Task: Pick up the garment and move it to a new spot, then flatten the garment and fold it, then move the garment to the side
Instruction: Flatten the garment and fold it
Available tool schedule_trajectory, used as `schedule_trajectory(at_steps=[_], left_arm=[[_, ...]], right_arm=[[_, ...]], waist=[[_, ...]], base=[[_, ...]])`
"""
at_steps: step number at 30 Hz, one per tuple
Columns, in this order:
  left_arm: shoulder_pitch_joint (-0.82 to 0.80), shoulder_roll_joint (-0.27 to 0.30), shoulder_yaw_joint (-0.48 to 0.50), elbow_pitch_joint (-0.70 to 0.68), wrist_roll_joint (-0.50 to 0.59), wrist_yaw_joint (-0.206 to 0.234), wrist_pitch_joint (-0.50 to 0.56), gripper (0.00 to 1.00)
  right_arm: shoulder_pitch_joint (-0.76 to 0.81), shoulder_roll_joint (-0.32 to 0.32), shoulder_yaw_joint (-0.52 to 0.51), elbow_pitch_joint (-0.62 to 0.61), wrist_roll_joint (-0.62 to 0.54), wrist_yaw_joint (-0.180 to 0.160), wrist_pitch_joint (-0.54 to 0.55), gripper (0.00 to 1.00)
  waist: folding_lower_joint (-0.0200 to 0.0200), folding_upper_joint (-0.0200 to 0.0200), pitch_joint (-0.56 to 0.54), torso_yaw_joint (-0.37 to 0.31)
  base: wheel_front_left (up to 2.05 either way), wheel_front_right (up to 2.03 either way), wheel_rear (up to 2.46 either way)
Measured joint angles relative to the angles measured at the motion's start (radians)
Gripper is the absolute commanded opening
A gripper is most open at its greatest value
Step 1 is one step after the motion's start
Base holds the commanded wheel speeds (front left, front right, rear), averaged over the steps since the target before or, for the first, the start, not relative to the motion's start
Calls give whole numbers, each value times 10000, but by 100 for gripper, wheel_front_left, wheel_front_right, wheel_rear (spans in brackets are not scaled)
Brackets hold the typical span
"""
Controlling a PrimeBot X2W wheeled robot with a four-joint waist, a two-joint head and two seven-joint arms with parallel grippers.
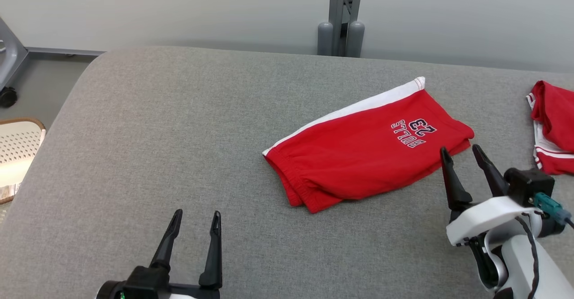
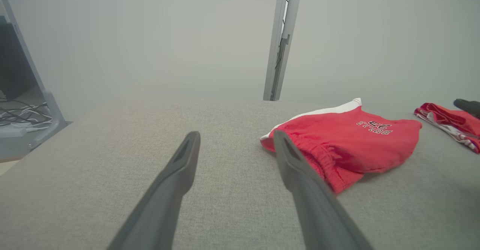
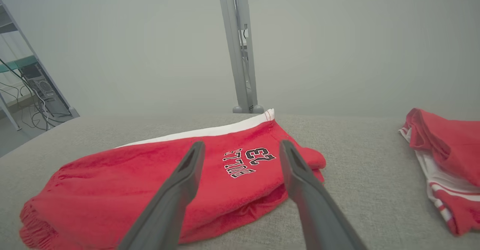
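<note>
Red shorts [image 1: 367, 151] lie folded on table [image 1: 157, 133], right of middle. Left gripper [image 1: 197, 214] near front edge, fingers spread, empty, well apart from shorts. Right gripper [image 1: 459, 149] at shorts' right end, fingers spread, empty. Other garment [image 1: 554, 124] bunched at right edge.

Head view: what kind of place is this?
Likely a robot lab, not a home: a grey padded table, a bare wall with a metal post, and loose cables on the floor.
</note>
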Motion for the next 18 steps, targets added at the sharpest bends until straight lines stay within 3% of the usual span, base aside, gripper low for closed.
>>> schedule_trajectory(at_steps=[3,6,10,18], left_arm=[[108,-180,23,4,232,-224,0,100],[90,-303,29,-10,453,-443,0,100],[-104,-460,81,15,637,-731,0,100],[-374,-763,161,221,926,-1191,0,100]], right_arm=[[202,96,-336,-10,104,0,6,100],[105,282,-742,242,911,0,546,100],[-702,88,-1423,859,1363,-2,1267,100],[-2470,-364,-2982,3126,713,-2,1916,100]], waist=[[0,0,53,72],[0,0,154,149],[1,0,406,276],[0,0,1039,586]], base=[[0,0,0],[0,0,0],[0,0,0],[0,0,0]])
